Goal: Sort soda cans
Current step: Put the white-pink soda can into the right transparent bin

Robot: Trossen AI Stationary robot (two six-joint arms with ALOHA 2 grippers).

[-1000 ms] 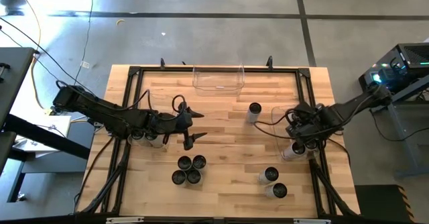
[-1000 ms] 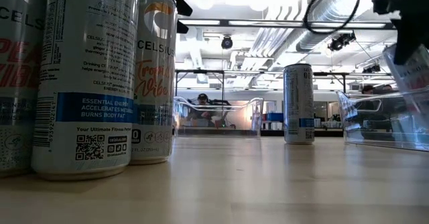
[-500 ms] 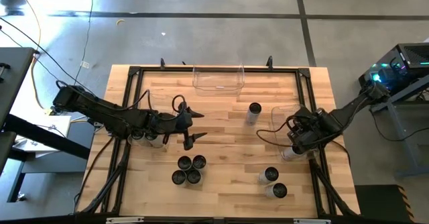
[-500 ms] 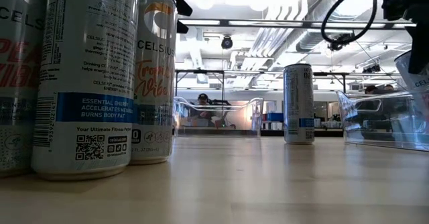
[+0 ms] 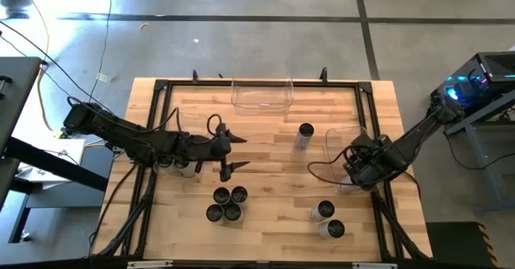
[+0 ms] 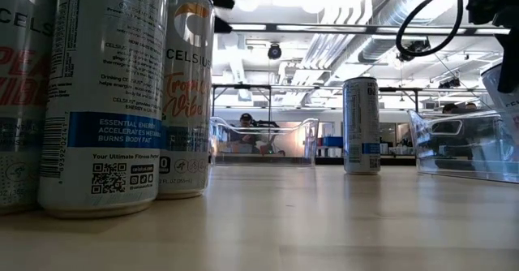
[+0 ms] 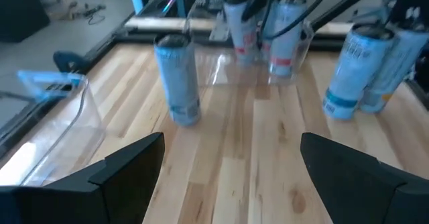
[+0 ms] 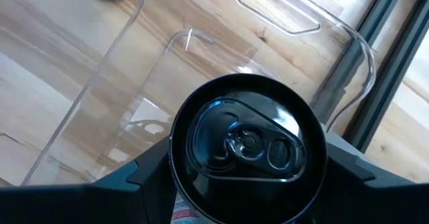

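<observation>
My right gripper (image 5: 360, 169) is shut on a soda can (image 8: 247, 141), black top up, over the clear bin (image 5: 331, 138) at the table's right side. One can (image 5: 304, 134) stands alone mid-table. Several cans (image 5: 226, 204) are clustered near the front, two cans (image 5: 328, 219) stand at the near right, and some cans (image 5: 172, 164) sit under my left arm. My left gripper (image 5: 230, 152) hovers open left of centre with nothing between its fingers (image 7: 127, 174). It points toward the lone can (image 7: 177, 80). My right gripper pinches the can's side just below the top rim (image 8: 175, 158), one finger (image 8: 144, 177) on each side. The fingers come from above, pointing steeply down. The can stays about upright over the bin (image 8: 134, 56); I cannot tell whether its bottom touches the bin floor.
A second clear bin (image 5: 261, 93) stands at the middle of the far edge. A black frame (image 5: 161, 85) runs round the tabletop. Bare wood lies between the lone can and the front cluster. Cables trail from both arms.
My right gripper has gone a little toward the table's near edge and down with the can, staying over the right bin and shut on the can. My left arm has kept still.
</observation>
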